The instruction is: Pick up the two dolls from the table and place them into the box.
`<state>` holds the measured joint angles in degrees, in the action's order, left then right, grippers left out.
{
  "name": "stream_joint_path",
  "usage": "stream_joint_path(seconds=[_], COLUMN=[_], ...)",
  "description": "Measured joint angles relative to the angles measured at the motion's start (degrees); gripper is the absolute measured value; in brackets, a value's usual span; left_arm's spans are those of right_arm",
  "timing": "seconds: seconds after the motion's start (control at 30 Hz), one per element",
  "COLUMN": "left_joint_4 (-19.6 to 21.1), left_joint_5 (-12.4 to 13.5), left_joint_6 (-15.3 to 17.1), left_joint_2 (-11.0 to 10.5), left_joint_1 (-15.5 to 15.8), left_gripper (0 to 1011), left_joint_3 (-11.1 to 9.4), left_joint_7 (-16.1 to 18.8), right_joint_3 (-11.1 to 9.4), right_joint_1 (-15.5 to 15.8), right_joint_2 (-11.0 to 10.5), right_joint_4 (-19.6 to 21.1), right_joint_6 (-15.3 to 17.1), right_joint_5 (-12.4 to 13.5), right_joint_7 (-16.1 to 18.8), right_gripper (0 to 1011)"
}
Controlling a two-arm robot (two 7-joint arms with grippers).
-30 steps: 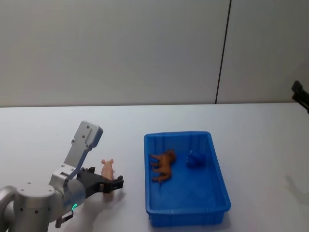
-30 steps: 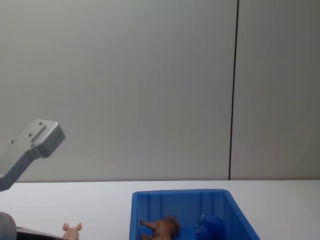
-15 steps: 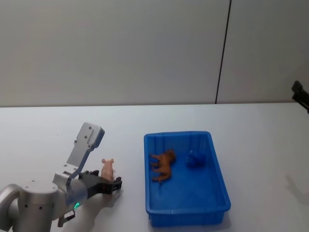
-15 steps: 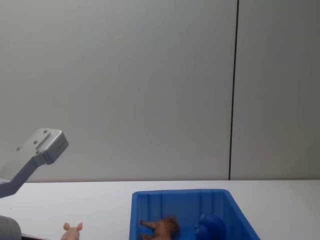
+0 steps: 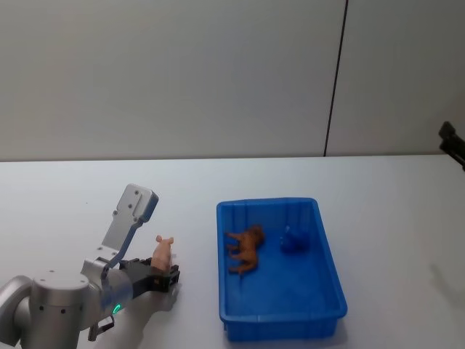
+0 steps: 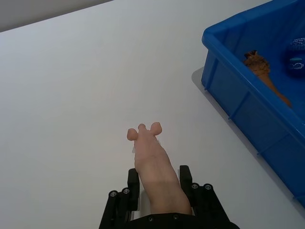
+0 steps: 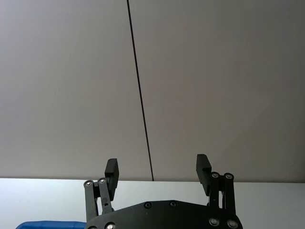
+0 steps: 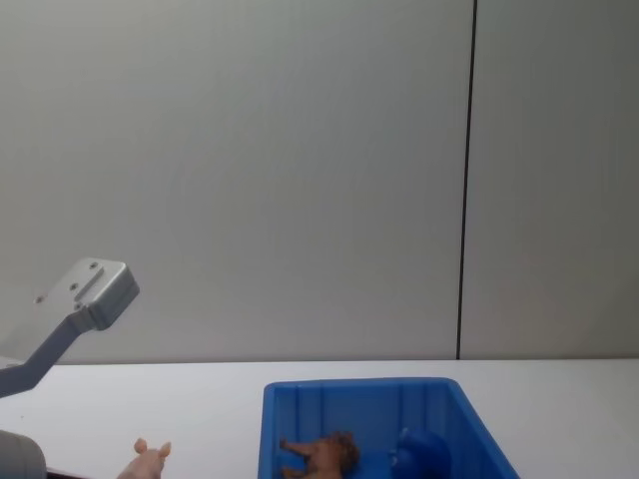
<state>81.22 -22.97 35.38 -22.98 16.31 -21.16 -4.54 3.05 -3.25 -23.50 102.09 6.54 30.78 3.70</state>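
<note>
The left gripper (image 6: 159,188) is clamping the pink pig figure (image 6: 153,170) over the white table (image 5: 87,196), left of the blue box (image 5: 330,285), which is already holding the brown animal doll (image 5: 245,248) and the blue toy (image 5: 295,239). The right gripper (image 7: 158,172) is hanging spread, holding nothing. Judging by this, carrying the pig calls for a firm grip and clearing the box's left wall.

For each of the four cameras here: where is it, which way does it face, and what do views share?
Head: high, looking down at the table; left gripper on the pink pig.
Chest: low, looking across at the box.
Left wrist: over its gripper, pig between the fingers.
Right wrist: facing the wall; right gripper open.
Head, chest and left wrist share box, brown doll, blue doll.
</note>
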Motion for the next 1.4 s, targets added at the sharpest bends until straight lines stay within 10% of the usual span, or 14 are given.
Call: stream_joint_path(seconds=[0.67, 1.4], left_joint_4=[4.01, 7.52], left_joint_5=[-0.20, -3.48], left_joint_6=[-7.44, -10.10], left_joint_2=[-0.75, -0.70], left_joint_1=[-0.07, 3.25], left_gripper=[522, 522], left_joint_3=[1.27, 2.13], left_joint_7=[-2.09, -16.42], right_joint_3=[0.00, 0.00], right_joint_1=[0.00, -0.01], right_joint_2=[0.00, 0.00], right_joint_4=[0.00, 0.00], right_joint_6=[0.00, 0.00], right_joint_5=[0.00, 0.00], right_joint_7=[0.00, 0.00], right_gripper=[1001, 1001])
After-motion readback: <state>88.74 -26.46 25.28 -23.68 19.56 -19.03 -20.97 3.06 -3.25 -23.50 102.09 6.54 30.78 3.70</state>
